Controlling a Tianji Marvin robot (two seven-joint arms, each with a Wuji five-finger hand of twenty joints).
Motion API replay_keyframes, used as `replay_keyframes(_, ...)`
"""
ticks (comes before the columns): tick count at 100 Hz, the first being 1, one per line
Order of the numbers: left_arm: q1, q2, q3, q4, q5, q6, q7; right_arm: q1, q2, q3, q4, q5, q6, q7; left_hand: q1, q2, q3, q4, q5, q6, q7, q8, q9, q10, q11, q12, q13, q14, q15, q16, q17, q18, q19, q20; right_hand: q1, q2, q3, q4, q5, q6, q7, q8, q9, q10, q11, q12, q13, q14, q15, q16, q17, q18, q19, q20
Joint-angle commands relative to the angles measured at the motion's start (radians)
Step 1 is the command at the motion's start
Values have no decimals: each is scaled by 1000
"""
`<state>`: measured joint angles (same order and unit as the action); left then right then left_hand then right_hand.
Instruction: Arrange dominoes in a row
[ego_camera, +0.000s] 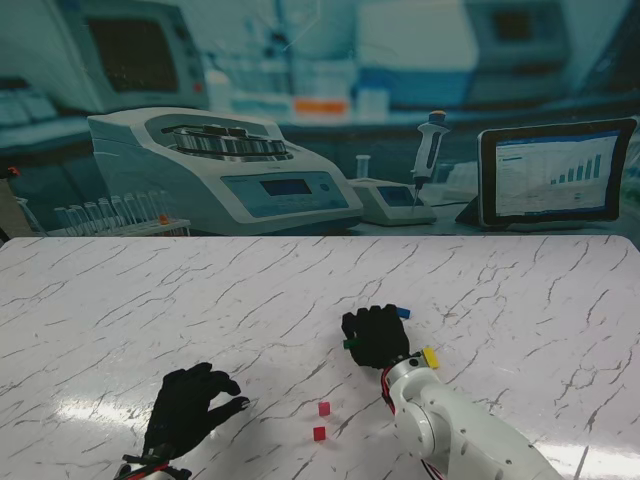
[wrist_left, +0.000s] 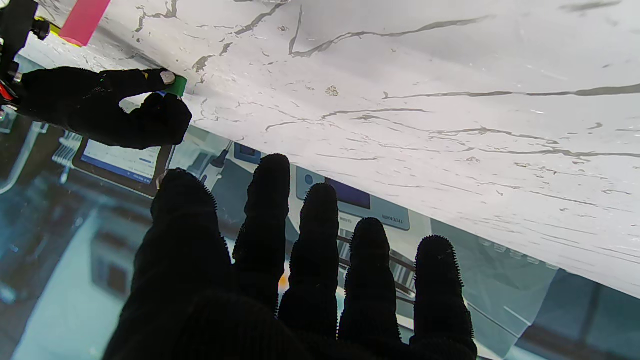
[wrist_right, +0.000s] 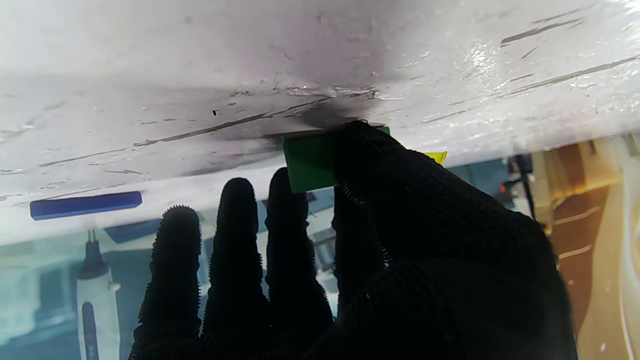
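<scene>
Counter (ego_camera: 500, 290) looks like white marble with grey veins, polished and glossy, with glare patches near me. Both hands, left hand (ego_camera: 190, 410) and right hand (ego_camera: 375, 337), wear black knit cloth gloves, matt, fuzzy at the fingertips (wrist_left: 370, 235). Green domino (wrist_right: 307, 162) looks like smooth matt plastic; right forearm shell (ego_camera: 450, 425) glossy white plastic.

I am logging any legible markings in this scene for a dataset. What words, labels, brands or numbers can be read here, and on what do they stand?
No text is readable.
Tablet backdrop: chart with header lines, too small to read.
Centrifuge panel: blue display, blurred.
Panel label in the left wrist view: a short word, upside down and too blurred to read.
Dominoes, such as the green domino held by the right robot hand: no markings visible.
</scene>
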<state>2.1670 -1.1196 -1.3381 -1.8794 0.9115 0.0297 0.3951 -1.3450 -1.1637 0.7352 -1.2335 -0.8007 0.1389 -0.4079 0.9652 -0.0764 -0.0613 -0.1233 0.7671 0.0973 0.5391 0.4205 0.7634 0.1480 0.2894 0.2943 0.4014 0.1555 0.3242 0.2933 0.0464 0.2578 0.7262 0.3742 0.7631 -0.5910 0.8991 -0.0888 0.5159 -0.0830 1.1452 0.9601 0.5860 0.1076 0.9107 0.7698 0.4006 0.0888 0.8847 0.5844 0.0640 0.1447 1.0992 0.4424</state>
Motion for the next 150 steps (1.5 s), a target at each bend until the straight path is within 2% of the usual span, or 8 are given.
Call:
replay_keyframes(1,6,-5,3,1,-4,-16,-10,-19,-7,-4,14,2,-2,-1,35,25,-16,-13,14,-26,16,10,15,-12,17,9,19,-4,22,15,-6,13,34,15,72,-7,31,-9,41,-45,58,7,21,5,25,25,22,15,27,22,8,55,24,-3)
replay_keyframes(22,7,-5,3,0,-2,-15,-13,-24,-5,2,9,-2,-3,-4,49,24,-25,-20,13,-27,21,7,16,-12,19,10,19,-3,22,15,-5,14,35,16,71,-8,34,-9,33,-47,51,1,22,8,15,26,26,19,28,31,15,58,29,-2)
replay_keyframes(50,7,-4,2,-1,-2,-12,-16,-28,-2,11,-2,3,-13,12,38,20,-26,-15,11,-29,26,5,15,-13,19,10,19,-5,22,15,-5,13,35,16,73,1,32,0,-30,-34,-57,-71,27,26,-41,-20,27,28,12,35,13,64,25,-4)
replay_keyframes(82,9,-4,1,-3,-1,-10,-18,-31,2,18,-15,7,-24,32,33,14,-26,-15,10,-33,34,5,17,-18,21,10,21,-6,23,15,-4,12,35,16,60,25,38,12,-54,-2,-197,-123,28,28,-53,-25,28,30,5,37,11,65,21,-6)
replay_keyframes(107,7,-4,1,0,-2,-13,-16,-21,0,12,-10,18,-17,47,-18,29,-23,2,10,-23,34,4,16,-16,21,11,21,-4,23,15,-4,13,35,16,30,29,12,20,-9,37,-282,-179,29,29,-54,-32,27,37,-3,36,6,66,15,-8)
replay_keyframes(121,6,-5,1,2,-4,-16,-15,-19,2,12,-12,19,-16,57,-46,29,-14,16,11,-17,30,4,15,-14,20,11,20,-4,23,15,-5,13,34,16,5,46,-22,26,42,6,-255,-212,26,31,-59,-42,16,43,-17,34,-9,66,2,-7)
replay_keyframes(150,7,-5,0,4,-1,-16,-11,-16,9,7,-19,4,-7,77,-49,18,-4,20,12,-23,28,8,16,-17,21,11,21,-4,23,16,-5,13,35,16,-18,66,-48,60,148,-29,-218,-242,-15,23,-93,-72,-3,42,-36,36,-38,61,-25,-1)
